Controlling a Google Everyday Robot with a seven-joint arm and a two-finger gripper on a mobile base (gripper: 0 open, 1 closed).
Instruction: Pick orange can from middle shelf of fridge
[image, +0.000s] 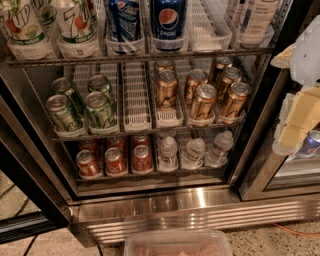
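Note:
Several orange cans stand in three lanes on the right half of the middle shelf (136, 102) of the fridge (200, 200). The front ones are at the left lane (166, 90), the middle lane (203, 101) and the right lane (235, 100). More orange cans stand behind them. My gripper (295, 125), white with yellowish parts, is at the right edge of the view, in front of the fridge's right frame. It is to the right of the orange cans and apart from them.
Green cans (100, 108) fill the shelf's left lanes. One white lane tray between them and the orange cans holds no cans. Tall bottles and Pepsi cans (168, 22) stand above. Red cans (115, 161) and clear bottles (192, 152) stand below. A clear plastic tub (177, 243) lies on the floor.

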